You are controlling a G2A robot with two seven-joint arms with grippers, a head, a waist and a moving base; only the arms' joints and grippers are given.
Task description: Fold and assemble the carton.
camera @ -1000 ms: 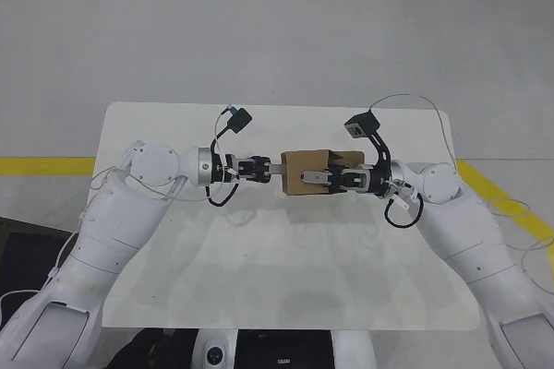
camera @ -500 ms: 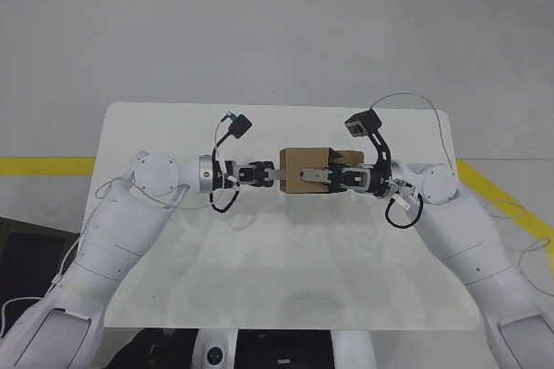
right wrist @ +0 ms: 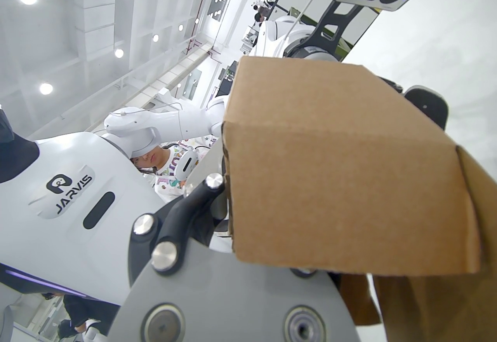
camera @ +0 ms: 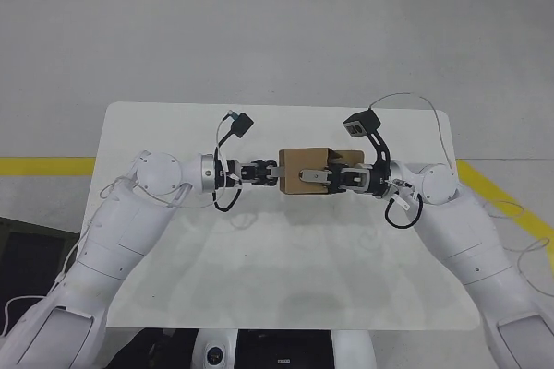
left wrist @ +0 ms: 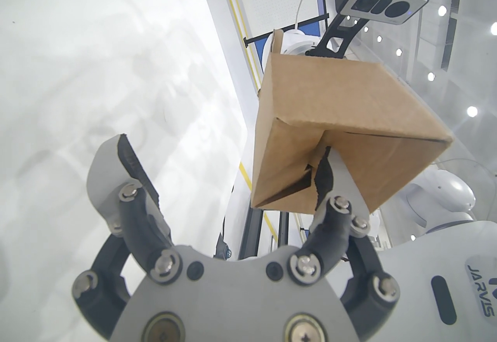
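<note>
A small brown carton [camera: 302, 162] hangs above the middle of the white table [camera: 166, 129], between my two grippers. My right gripper [camera: 312, 174] is shut on it. One silver finger [right wrist: 207, 168] lies along the carton's side wall [right wrist: 330, 164], and the other is hidden behind the cardboard. A loose flap [right wrist: 479, 211] stands open at the end nearest the right wrist. My left gripper [left wrist: 227, 149] is open at the opposite end. One of its fingers [left wrist: 341, 172] presses into the folded end flaps of the carton [left wrist: 334, 106], and the other finger [left wrist: 124, 164] stands free beside it.
The table top around and below the carton is bare white. Its left and right edges [camera: 448, 120] lie under my arms. A yellow floor line [camera: 37, 166] runs past the table on both sides.
My left gripper has moved in toward the carton's end and now touches its flaps. The right arm and the carton have shifted only slightly.
</note>
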